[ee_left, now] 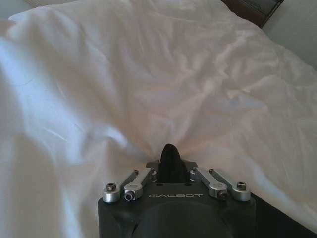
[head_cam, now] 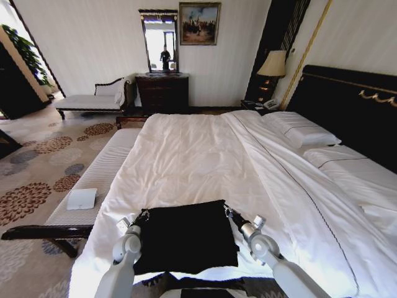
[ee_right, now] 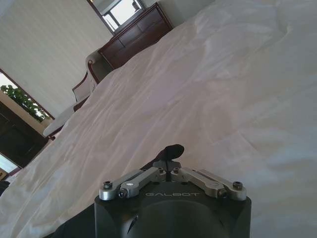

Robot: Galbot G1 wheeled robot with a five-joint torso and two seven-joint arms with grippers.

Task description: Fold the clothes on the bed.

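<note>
The clothes (head_cam: 186,239), a black T-shirt, lie as a flat dark rectangle on the white bed (head_cam: 198,155) close to its near edge. My left gripper (head_cam: 144,215) is at the shirt's far left corner and my right gripper (head_cam: 228,211) at its far right corner. In the left wrist view the left gripper (ee_left: 171,159) is still closing, with a black point of cloth between the fingers. In the right wrist view the right gripper (ee_right: 170,152) is shut on a small curl of black fabric. No lettering shows on the shirt.
White duvet stretches far ahead of the shirt. Pillows (head_cam: 301,130) lie at the right by the dark headboard (head_cam: 347,105). A pale bench (head_cam: 99,174) with a white pad (head_cam: 82,198) runs along the bed's left side. A dresser (head_cam: 162,92) stands at the back wall.
</note>
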